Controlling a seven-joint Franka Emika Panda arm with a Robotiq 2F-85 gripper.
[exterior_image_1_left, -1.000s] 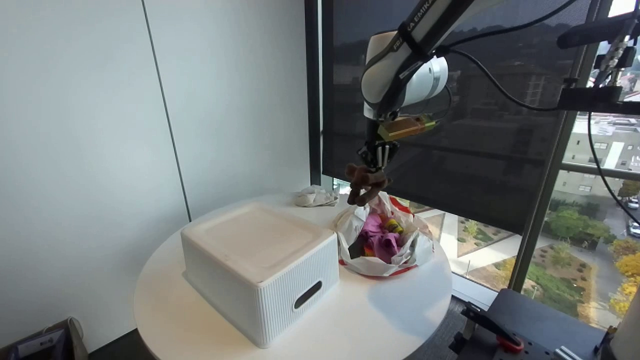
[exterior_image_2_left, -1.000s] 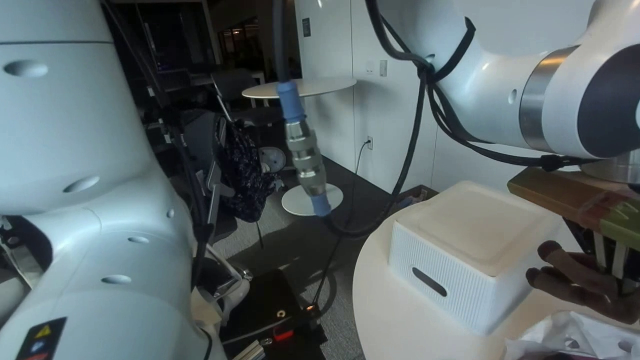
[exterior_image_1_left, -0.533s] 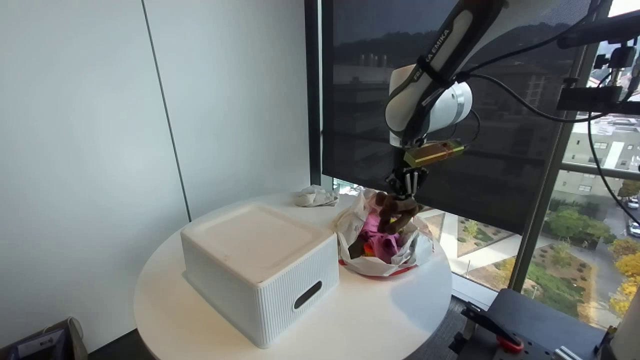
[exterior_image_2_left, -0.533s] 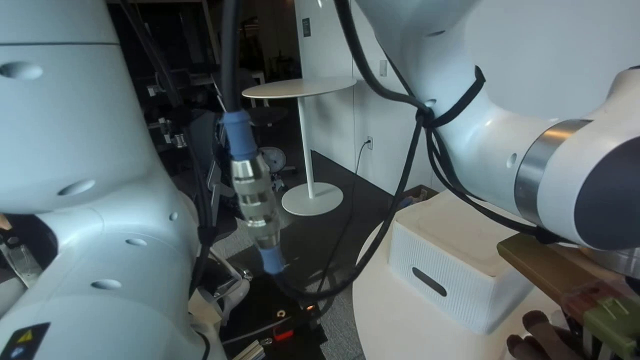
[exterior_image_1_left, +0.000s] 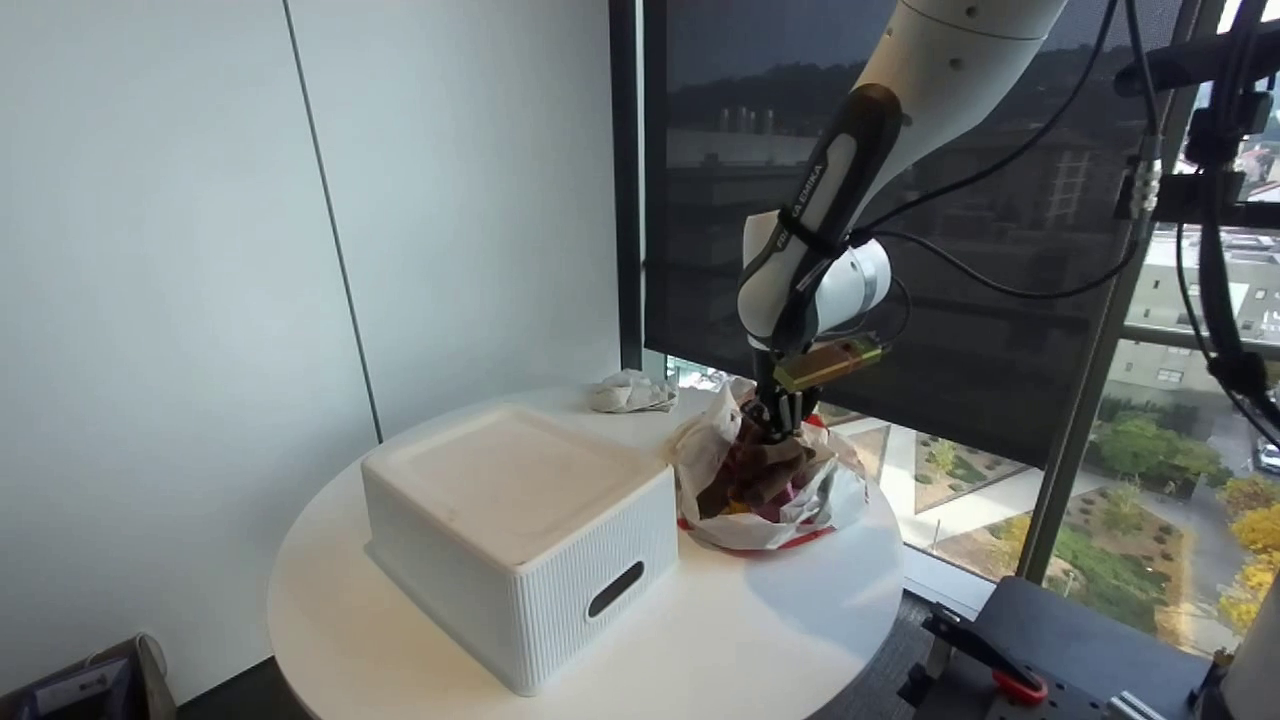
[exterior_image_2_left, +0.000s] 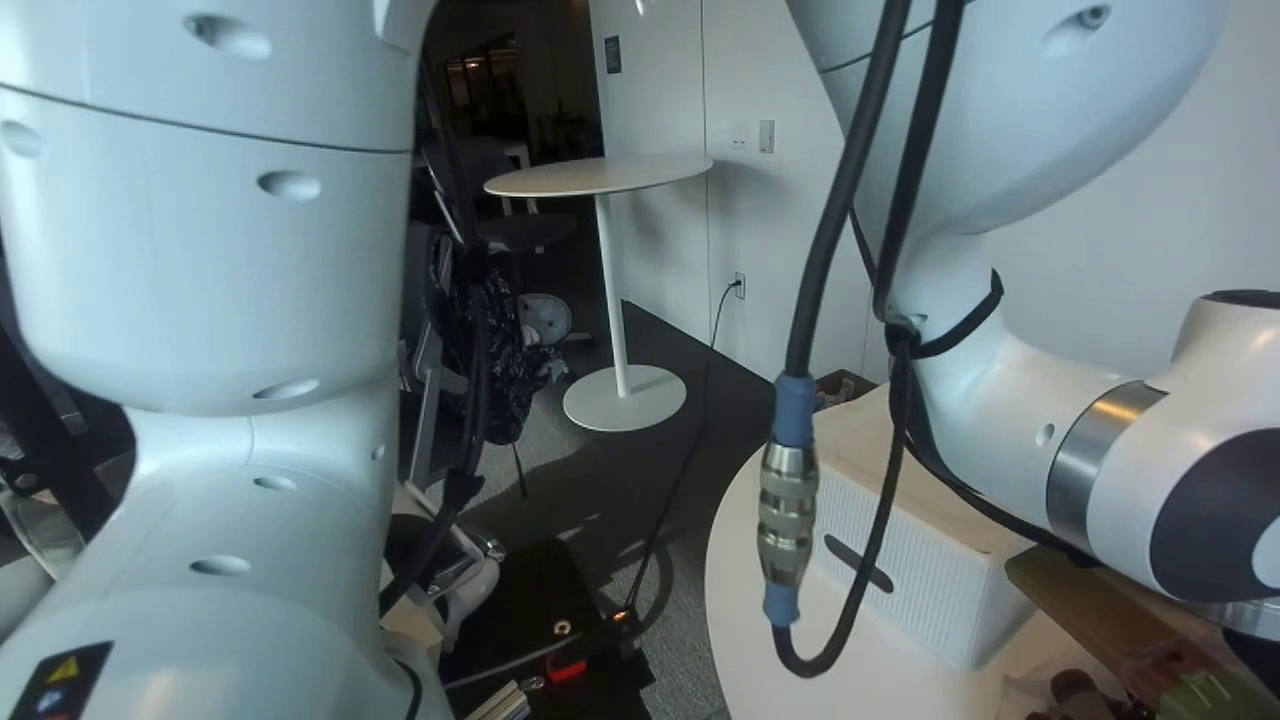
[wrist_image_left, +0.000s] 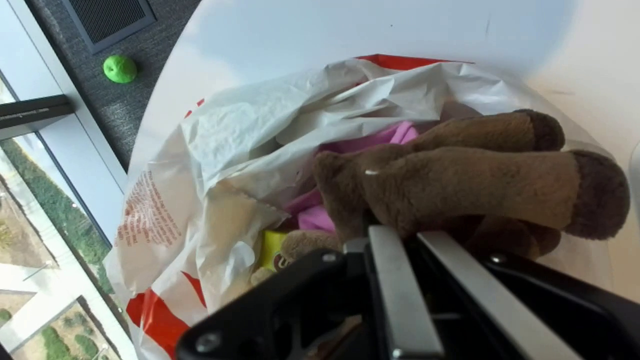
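Observation:
A brown plush toy (exterior_image_1_left: 766, 468) with long limbs is held by my gripper (exterior_image_1_left: 781, 432) over the mouth of a white and red plastic bag (exterior_image_1_left: 755, 535). In the wrist view my gripper (wrist_image_left: 400, 234) is closed on the plush toy (wrist_image_left: 480, 187); its fingertips are partly hidden in the fur. Its limbs point right, over the edge of the bag (wrist_image_left: 240, 135). Pink cloth (wrist_image_left: 316, 218) and a yellow item (wrist_image_left: 272, 246) show in the bag below it. In an exterior view only a bit of the plush toy (exterior_image_2_left: 1075, 692) shows at the bottom edge.
A white ribbed box (exterior_image_1_left: 600, 560) stands beside the bag on a round white table (exterior_image_1_left: 720, 640). A crumpled white item (exterior_image_1_left: 632, 392) lies at the back. A window and dark blind (exterior_image_1_left: 900, 330) are behind the arm. A green round object (wrist_image_left: 120, 69) lies on the floor.
My gripper has moved down with the plush toy, from above the bag into its mouth. It first went right, then slightly back left in an exterior view. Bag and box have stayed put.

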